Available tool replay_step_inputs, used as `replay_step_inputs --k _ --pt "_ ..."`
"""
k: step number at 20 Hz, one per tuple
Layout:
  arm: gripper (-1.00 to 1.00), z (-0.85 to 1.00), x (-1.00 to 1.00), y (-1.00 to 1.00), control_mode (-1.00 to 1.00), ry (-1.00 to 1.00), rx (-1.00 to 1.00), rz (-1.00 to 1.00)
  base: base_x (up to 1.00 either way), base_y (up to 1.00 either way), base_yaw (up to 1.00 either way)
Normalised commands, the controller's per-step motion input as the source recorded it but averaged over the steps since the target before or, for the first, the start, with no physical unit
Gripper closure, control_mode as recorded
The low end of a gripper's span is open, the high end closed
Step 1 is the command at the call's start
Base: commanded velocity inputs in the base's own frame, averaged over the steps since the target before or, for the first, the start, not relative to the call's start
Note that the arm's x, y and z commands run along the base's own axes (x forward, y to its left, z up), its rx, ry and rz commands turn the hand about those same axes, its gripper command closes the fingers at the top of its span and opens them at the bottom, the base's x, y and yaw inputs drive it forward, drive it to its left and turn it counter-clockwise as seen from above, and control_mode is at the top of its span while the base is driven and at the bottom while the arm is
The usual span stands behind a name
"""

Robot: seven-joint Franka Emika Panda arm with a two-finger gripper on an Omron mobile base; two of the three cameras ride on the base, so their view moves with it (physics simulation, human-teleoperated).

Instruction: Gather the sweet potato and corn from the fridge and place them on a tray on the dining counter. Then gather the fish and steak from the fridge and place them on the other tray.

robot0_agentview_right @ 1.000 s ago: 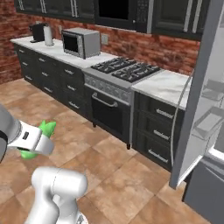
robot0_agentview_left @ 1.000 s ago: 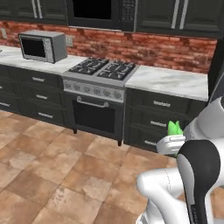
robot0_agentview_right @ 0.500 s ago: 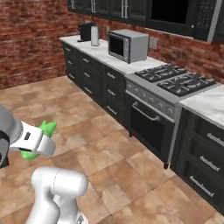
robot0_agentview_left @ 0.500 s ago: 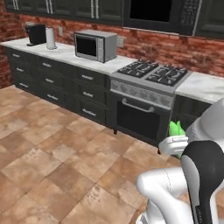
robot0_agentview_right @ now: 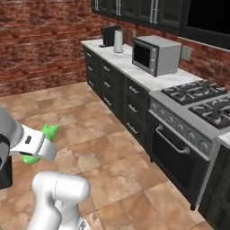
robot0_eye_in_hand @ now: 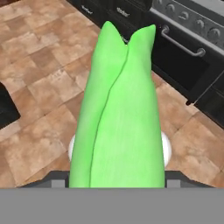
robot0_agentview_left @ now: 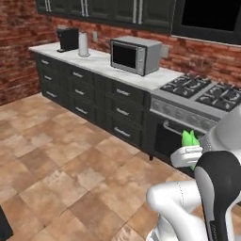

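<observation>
The corn (robot0_eye_in_hand: 118,113), wrapped in bright green pointed husk leaves, stands large in the middle of the hand view, tips pointing away from the hand. My gripper (robot0_agentview_left: 188,151) is shut on the corn (robot0_agentview_left: 189,139), carried in front of the arm at about oven-door height. From the right base view the gripper (robot0_agentview_right: 38,146) hangs at the left over the tiled floor, and the husk tips of the corn (robot0_agentview_right: 49,131) poke out past it. The fridge, trays, sweet potato and steak are out of view; only a dark corner of the dining counter shows at the left edge.
A run of black cabinets (robot0_agentview_left: 89,94) under a white counter carries a microwave (robot0_agentview_left: 134,55), a coffee maker (robot0_agentview_left: 69,39) and a white roll (robot0_agentview_left: 83,44). The stove (robot0_agentview_right: 197,112) with its oven door is close ahead on the right. Brown tiled floor (robot0_agentview_left: 61,164) spreads out to the left.
The whole scene has slid to the right in both base views, so the base has turned; the fridge has left the right base view. The corn stays in the gripper.
</observation>
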Motion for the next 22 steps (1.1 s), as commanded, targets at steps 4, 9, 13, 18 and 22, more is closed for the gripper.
replay_step_inputs --k 4,9,13,18,22 --pt "1.00 0.00 0.00 0.00 1.00 0.00 0.00 0.00 1.00 0.00 0.29" --pt "1.00 0.00 0.00 0.00 1.00 0.00 0.00 0.00 1.00 0.00 0.33" --pt "1.00 0.00 0.00 0.00 1.00 0.00 0.00 0.00 1.00 0.00 0.34" --pt "1.00 0.00 0.00 0.00 1.00 0.00 0.00 0.00 1.00 -0.01 0.34" --pt "1.00 0.00 0.00 0.00 1.00 0.00 0.00 0.00 0.97 -0.06 0.34"
